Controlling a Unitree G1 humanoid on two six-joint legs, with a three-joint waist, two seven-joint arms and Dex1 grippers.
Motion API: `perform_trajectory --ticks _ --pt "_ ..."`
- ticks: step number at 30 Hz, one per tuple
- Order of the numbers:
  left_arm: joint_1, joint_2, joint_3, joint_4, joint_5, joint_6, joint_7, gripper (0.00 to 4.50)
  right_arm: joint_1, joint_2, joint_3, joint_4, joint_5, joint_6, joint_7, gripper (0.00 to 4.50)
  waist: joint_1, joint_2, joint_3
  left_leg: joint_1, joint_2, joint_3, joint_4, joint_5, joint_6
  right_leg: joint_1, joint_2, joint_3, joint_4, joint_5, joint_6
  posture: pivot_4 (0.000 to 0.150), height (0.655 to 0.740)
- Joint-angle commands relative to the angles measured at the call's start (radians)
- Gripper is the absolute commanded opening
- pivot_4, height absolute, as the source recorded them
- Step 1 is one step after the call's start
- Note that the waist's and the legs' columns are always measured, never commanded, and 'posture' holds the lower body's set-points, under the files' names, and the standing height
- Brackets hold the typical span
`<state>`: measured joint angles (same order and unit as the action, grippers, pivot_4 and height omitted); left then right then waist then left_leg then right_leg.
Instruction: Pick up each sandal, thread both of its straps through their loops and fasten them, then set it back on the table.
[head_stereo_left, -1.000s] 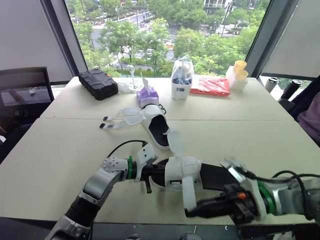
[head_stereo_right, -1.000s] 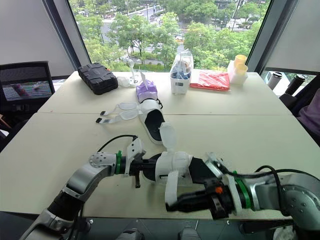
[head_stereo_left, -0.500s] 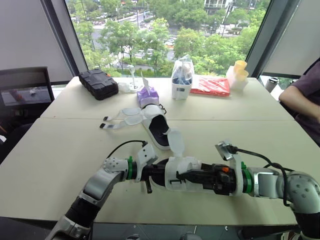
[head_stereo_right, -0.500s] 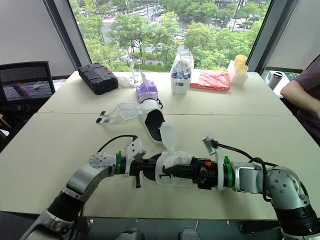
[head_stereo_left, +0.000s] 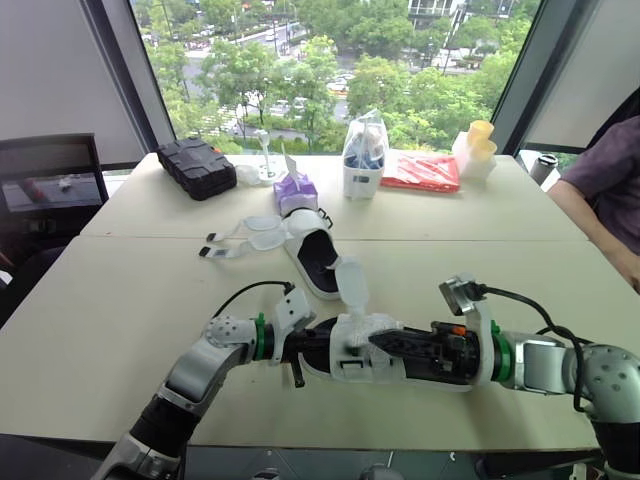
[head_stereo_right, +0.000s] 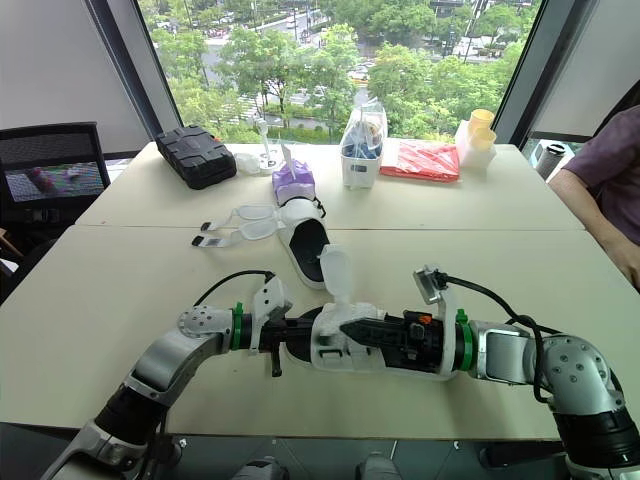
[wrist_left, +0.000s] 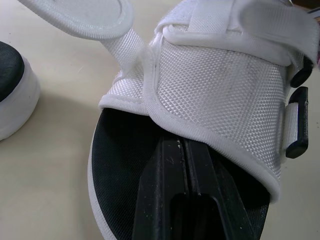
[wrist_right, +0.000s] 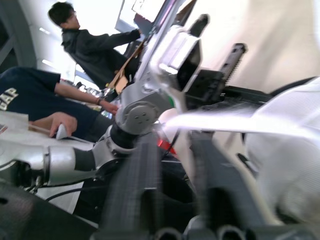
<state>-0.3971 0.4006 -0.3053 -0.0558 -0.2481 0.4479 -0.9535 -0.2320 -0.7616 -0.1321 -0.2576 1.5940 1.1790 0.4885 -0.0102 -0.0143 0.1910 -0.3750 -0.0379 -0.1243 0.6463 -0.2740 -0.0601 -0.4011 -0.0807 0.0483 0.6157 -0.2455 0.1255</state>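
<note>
Left gripper (wrist_left: 182, 146), fingers together, braces the sandal (wrist_left: 220, 85) from inside — the right gripper (head_stereo_left: 380, 344), fingers apart at 1 strap (wrist_right: 210, 120), should close squarely before pulling.

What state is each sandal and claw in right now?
Near sandal: one strap loose, sticking up.
Far sandal: on the table, straps undone, splayed out.
Left claw: shut, tucked inside the near sandal.
Right claw: at the near sandal's upper.
Black case: shut.

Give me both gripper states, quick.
Left gripper: shut, fingers tucked inside the near sandal.
Right gripper: open, at that sandal's strap.
</note>
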Motion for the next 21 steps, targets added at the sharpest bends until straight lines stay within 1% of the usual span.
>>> perform_trajectory --ticks 1,2,4,6,7,9,12,15,21 --pt "0.012 0.002 -0.011 -0.017 0.005 0.004 0.001 0.00 0.004 0.002 -0.059 0.019 0.024 -0.024 -0.001 2.94 0.000 0.000 0.000 0.000 0.000 0.000 0.000 0.000 0.000 0.000 0.000 0.000 0.000 0.000 0.000 0.150 0.7400" --pt "0.014 0.003 -0.011 -0.019 0.005 0.004 0.002 0.00 0.005 -0.005 -0.076 0.022 0.034 -0.026 0.010 3.38 0.000 0.000 0.000 0.000 0.000 0.000 0.000 0.000 0.000 0.000 0.000 0.000 0.000 0.000 0.000 0.150 0.7400" --pt "0.018 0.004 -0.009 -0.022 0.005 0.004 0.003 0.00 -0.015 -0.022 -0.110 0.022 0.005 -0.044 0.032 3.38 0.000 0.000 0.000 0.000 0.000 0.000 0.000 0.000 0.000 0.000 0.000 0.000 0.000 0.000 0.000 0.150 0.7400" --pt "0.020 0.005 -0.009 -0.024 0.005 0.004 0.004 0.00 -0.062 -0.082 -0.088 -0.022 -0.213 -0.141 0.097 3.38 0.000 0.001 0.000 0.000 0.000 0.000 0.000 0.000 0.000 0.000 0.000 0.000 0.000 0.000 0.000 0.150 0.7400" --pt "0.020 0.006 -0.008 -0.024 0.005 0.004 0.003 0.00 -0.082 -0.124 -0.046 -0.054 -0.341 -0.201 0.137 3.38 -0.001 0.002 0.000 0.000 0.000 0.001 0.000 0.000 0.000 0.000 0.000 0.000 0.000 0.000 0.000 0.150 0.7400" --pt "0.018 0.007 -0.008 -0.023 0.004 0.004 0.001 0.00 -0.103 -0.186 0.028 -0.105 -0.516 -0.293 0.219 3.38 -0.001 0.002 0.000 0.000 0.000 0.001 0.000 0.000 0.000 -0.001 0.000 0.000 0.000 0.000 0.001 0.150 0.7400" --pt "0.012 0.002 -0.012 -0.019 0.005 0.006 0.000 0.00 -0.119 -0.265 0.138 -0.221 -0.673 -0.388 0.379 3.38 -0.002 0.002 0.000 0.000 0.000 0.001 -0.002 0.000 0.000 -0.001 0.001 0.000 0.000 0.000 0.001 0.150 0.7400" --pt "-0.001 -0.006 -0.017 -0.004 0.008 0.002 -0.003 0.00 -0.144 -0.271 0.237 -0.286 -0.750 -0.419 0.477 3.38 -0.001 0.002 0.000 0.000 0.000 0.001 -0.003 0.000 0.000 -0.002 0.000 0.000 0.000 0.000 0.003 0.150 0.7400" --pt "-0.010 -0.017 -0.019 0.009 0.013 -0.002 -0.003 0.00 -0.232 -0.177 0.357 -0.263 -0.833 -0.393 0.514 3.38 0.001 0.002 0.000 -0.001 -0.001 0.001 0.000 0.000 0.000 -0.001 -0.001 0.000 -0.001 0.000 0.002 0.150 0.7400"
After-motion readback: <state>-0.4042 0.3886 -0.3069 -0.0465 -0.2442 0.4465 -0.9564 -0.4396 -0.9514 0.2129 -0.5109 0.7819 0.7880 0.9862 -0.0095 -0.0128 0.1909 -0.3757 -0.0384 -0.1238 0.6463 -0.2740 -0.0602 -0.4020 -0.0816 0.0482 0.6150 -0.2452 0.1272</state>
